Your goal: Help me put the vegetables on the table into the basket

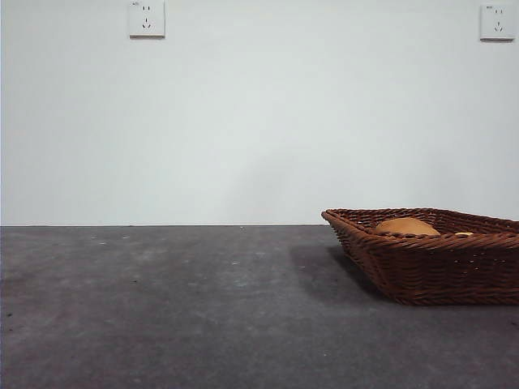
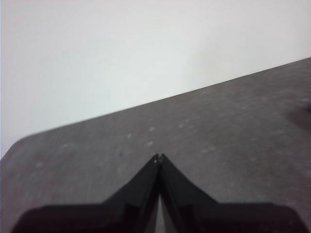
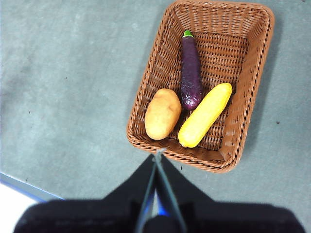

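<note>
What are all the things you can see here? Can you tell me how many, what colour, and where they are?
basket: one, brown wicker, on the table
potato: one, brown-orange, inside the basket, beside the eggplant
eggplant: one, dark purple with a green stem, inside the basket, between the potato and the yellow vegetable
yellow vegetable: one, bumpy and long, inside the basket
table: one, dark grey, under the basket
wall sockets: two, white, high on the pale wall
left claw: one, black, shut, over bare table
right claw: one, black, shut, above the basket's near rim
</note>
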Controlling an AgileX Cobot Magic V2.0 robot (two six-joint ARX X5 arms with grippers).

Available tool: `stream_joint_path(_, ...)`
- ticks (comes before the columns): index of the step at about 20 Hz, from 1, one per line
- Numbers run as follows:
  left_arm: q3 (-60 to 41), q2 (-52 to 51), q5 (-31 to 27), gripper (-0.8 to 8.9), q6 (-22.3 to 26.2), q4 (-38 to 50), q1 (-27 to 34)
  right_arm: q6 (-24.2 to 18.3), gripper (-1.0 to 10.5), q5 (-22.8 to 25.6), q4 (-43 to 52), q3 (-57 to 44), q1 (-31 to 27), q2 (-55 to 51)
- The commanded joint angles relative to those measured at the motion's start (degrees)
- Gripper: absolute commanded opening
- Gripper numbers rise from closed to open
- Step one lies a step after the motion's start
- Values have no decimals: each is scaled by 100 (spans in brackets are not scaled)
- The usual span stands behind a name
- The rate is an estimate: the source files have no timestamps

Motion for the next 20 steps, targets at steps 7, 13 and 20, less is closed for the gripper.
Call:
stream_joint_path(7,-1351,-1067,-348,-4,-826,98,13,-42,2,0,-116,-9,4,4)
stream_joint_path(13,-1561,-1154,-343,-4,-940,-205,15,-42,1,4,-116,-7,4,4)
stream_joint_path(20,-1561,-1082,-323,-4,-955,-177,13,-42,1,2,-116,-7,4,7)
